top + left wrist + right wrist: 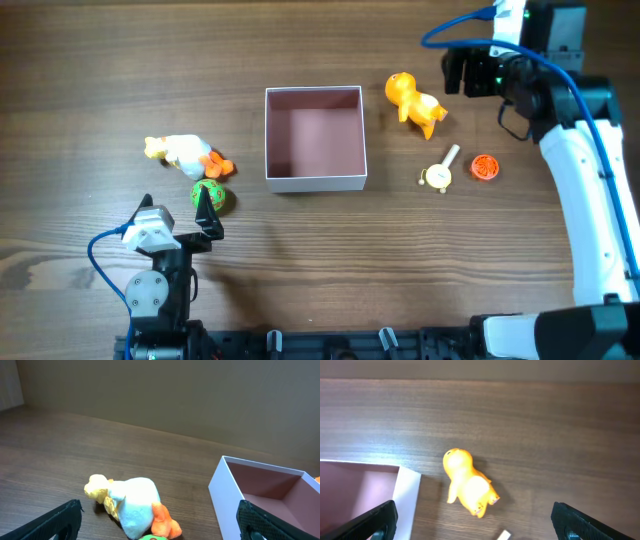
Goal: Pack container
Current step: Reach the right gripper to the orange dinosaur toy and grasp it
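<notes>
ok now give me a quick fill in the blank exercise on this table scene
1. The container is ___: no toy lies in it.
2. From the robot's own side, the white plush duck lies to the container's ___.
3. The gripper nearest the orange toy animal is the robot's ___ one.
4. The left gripper has its jaws ___.

Missing words: empty; left; right; open

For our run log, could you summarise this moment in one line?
container empty | left gripper open, facing white duck | right gripper open, facing orange toy
</notes>
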Robot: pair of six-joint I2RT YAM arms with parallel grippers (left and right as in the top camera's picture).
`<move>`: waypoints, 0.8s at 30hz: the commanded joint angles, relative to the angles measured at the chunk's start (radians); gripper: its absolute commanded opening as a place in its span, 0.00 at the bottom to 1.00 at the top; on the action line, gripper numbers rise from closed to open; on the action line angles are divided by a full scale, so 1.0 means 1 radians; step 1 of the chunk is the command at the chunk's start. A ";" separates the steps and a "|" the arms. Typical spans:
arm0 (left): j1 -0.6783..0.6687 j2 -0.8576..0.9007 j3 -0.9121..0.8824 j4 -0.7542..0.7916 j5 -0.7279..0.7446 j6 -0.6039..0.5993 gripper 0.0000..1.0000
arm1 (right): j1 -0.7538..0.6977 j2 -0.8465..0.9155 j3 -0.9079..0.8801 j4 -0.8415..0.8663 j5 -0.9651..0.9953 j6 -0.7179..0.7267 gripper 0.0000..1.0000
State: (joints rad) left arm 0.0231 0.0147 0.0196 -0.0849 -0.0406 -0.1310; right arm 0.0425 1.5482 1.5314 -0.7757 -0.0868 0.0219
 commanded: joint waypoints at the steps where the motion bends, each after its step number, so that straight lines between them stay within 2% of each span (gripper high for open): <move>1: -0.003 -0.006 -0.007 0.003 -0.013 0.023 1.00 | 0.003 -0.003 0.027 0.036 -0.027 0.061 1.00; 5: -0.003 -0.006 -0.007 0.003 -0.013 0.023 1.00 | 0.003 0.000 0.027 0.039 -0.101 -0.111 1.00; 11: -0.003 -0.006 -0.007 0.003 -0.013 0.023 1.00 | 0.018 0.069 0.026 0.007 -0.140 -0.240 0.99; 14: -0.003 -0.006 -0.007 0.003 -0.013 0.023 1.00 | 0.040 0.125 0.026 0.007 -0.125 -0.293 0.90; 17: -0.003 -0.006 -0.007 0.003 -0.013 0.023 1.00 | 0.063 0.184 0.026 0.014 -0.039 -0.310 0.85; 24: -0.003 -0.006 -0.007 0.003 -0.013 0.023 1.00 | 0.071 0.313 0.026 0.002 -0.033 -0.310 0.84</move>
State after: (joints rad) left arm 0.0231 0.0147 0.0196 -0.0849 -0.0406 -0.1314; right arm 0.1104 1.8027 1.5372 -0.7738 -0.1440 -0.2703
